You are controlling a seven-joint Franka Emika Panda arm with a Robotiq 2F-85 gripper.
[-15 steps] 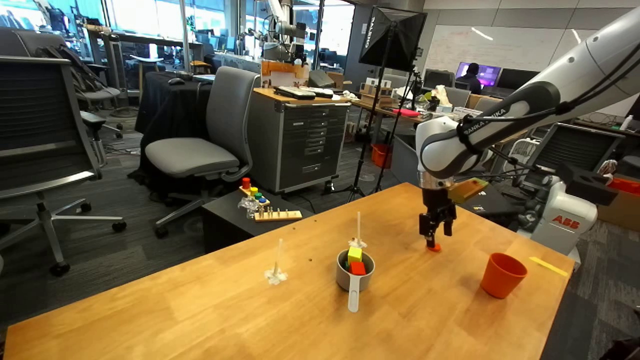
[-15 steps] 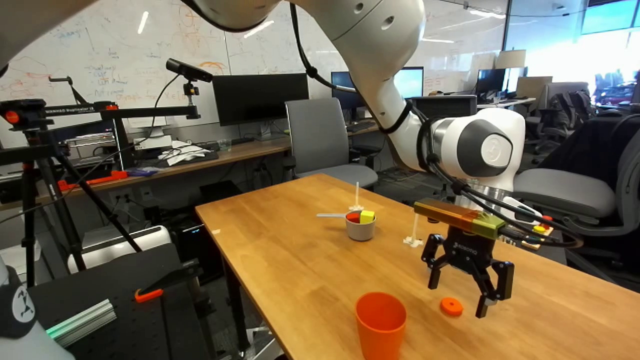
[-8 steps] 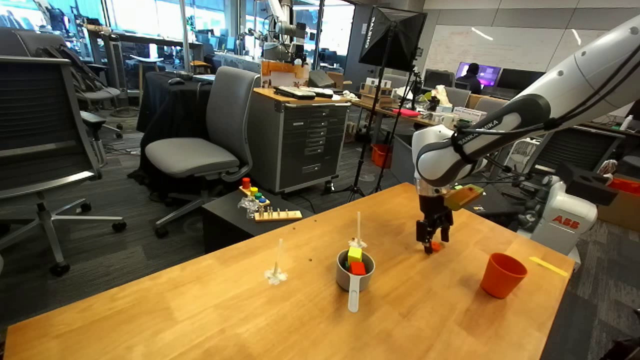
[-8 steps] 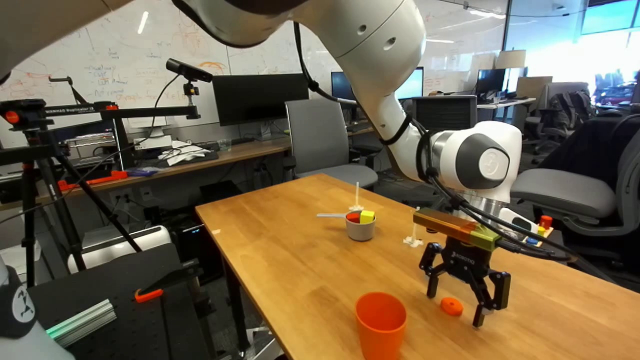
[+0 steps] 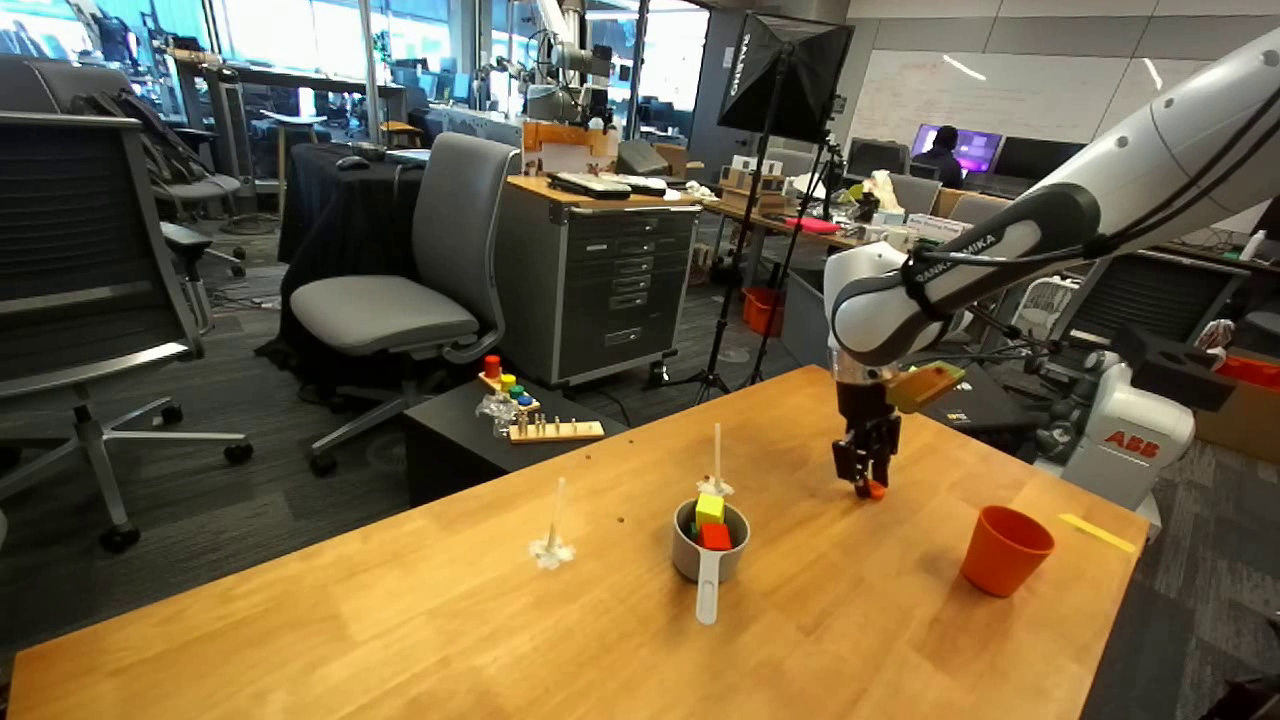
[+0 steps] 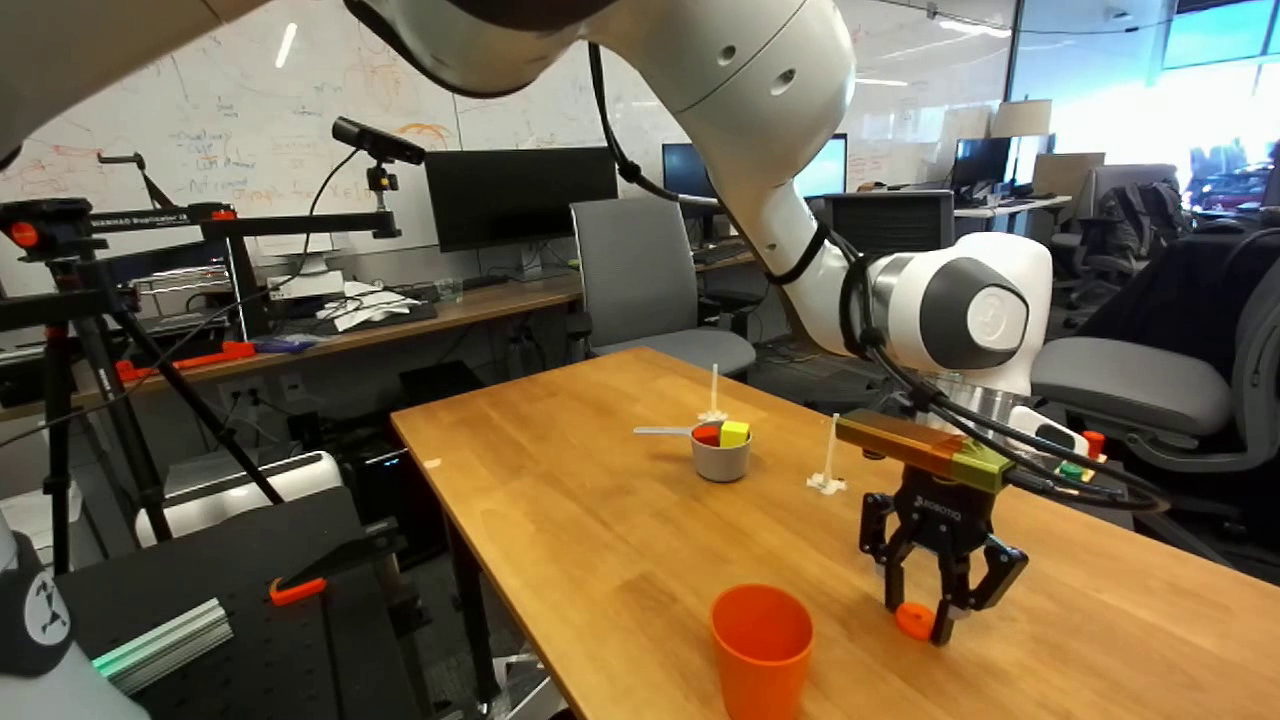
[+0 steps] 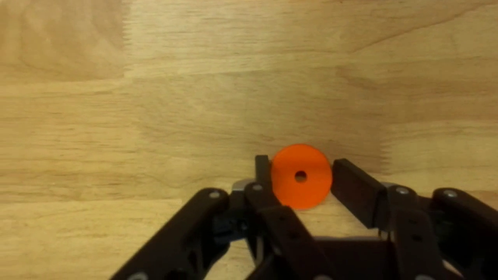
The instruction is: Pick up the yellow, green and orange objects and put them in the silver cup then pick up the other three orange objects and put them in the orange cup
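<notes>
Wooden, honey-coloured and broad, the table (image 5: 400, 620) spreads over the lower part of the frame and meets its bottom edge in both exterior views. White and grey, the robot arm (image 6: 765, 100) crosses the top of the frame in an exterior view and bends down on the right. Black, the gripper (image 6: 916, 619) points down at the tabletop right of centre in both exterior views, its jaws standing narrow.

An orange cup (image 5: 1003, 555) stands upright at the lower right in an exterior view, well apart from the silver cup (image 5: 686, 560), which sits nearer the lower centre, its handle (image 5: 707, 598) toward the bottom edge. In that silver cup a yellow block (image 5: 710, 509) rises above the rim, with an orange-red block (image 5: 715, 538) just beside it on the handle side; a dark green piece (image 5: 694, 531) shows only in part.

Orange too, a flat disc (image 7: 290, 182) lies a little below and right of centre in the wrist view, between the two fingers (image 7: 262, 167) as they close: the gripper does not yet hold it. It is still on the tabletop. Smallest of all is the hole (image 7: 300, 176) through its middle.
</notes>
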